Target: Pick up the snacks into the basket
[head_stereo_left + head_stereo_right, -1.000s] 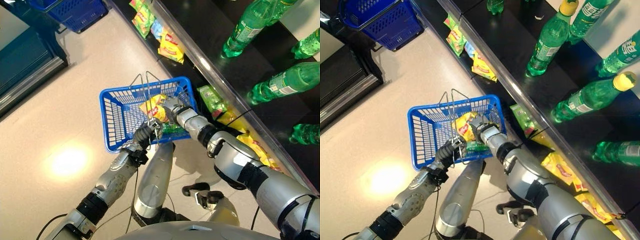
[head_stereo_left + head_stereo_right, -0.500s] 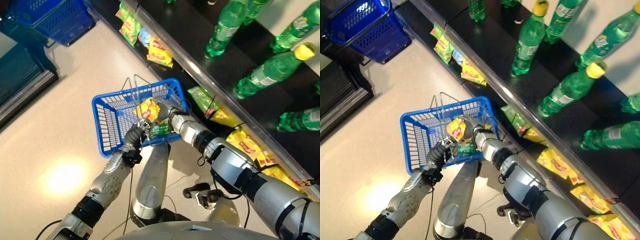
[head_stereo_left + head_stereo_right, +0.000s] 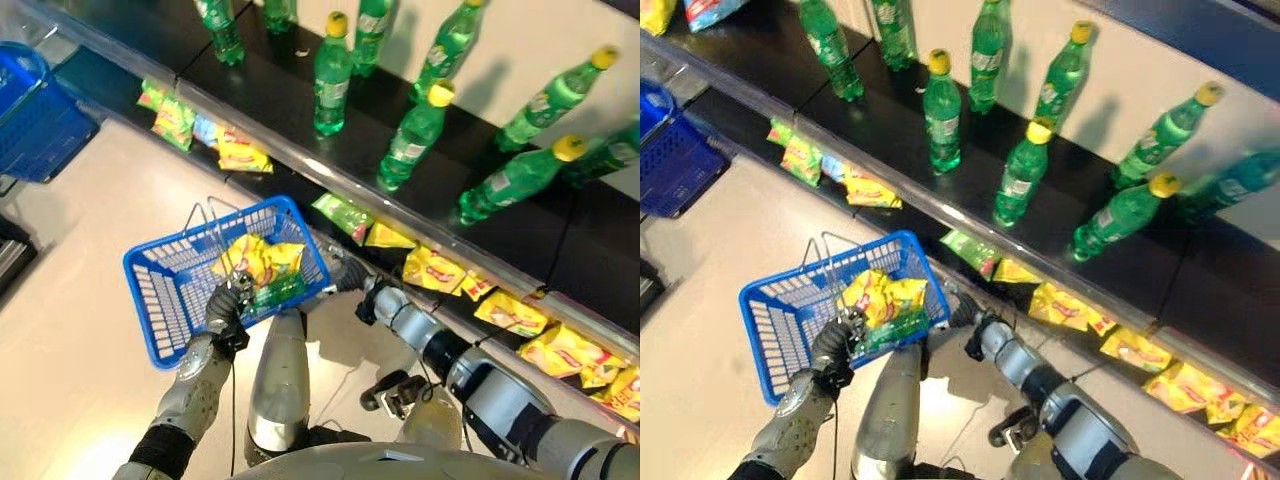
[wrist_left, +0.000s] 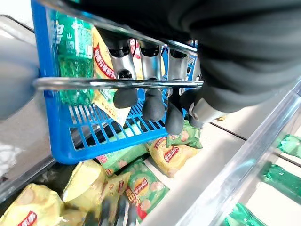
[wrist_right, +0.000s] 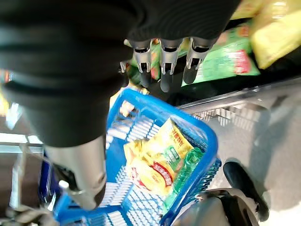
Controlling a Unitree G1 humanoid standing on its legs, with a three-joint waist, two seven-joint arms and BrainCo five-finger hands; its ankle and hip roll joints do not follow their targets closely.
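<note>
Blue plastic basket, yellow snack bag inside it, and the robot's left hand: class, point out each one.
blue plastic basket [image 3: 150, 315], left eye view, on its side wall.
yellow snack bag [image 3: 252, 258], left eye view, bag's middle.
left hand [image 4: 153, 101], left wrist view, on a finger.

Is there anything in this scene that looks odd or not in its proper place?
Yes: a green bottle lies on its side in the blue basket among the snack bags, though the other bottles stand upright on the shelf.

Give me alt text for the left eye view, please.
The left robot hand holds a blue basket by its wire handle, with yellow snack bags inside. The right robot hand is beside it, near snack bags on a low dark shelf, under green bottles.
</note>
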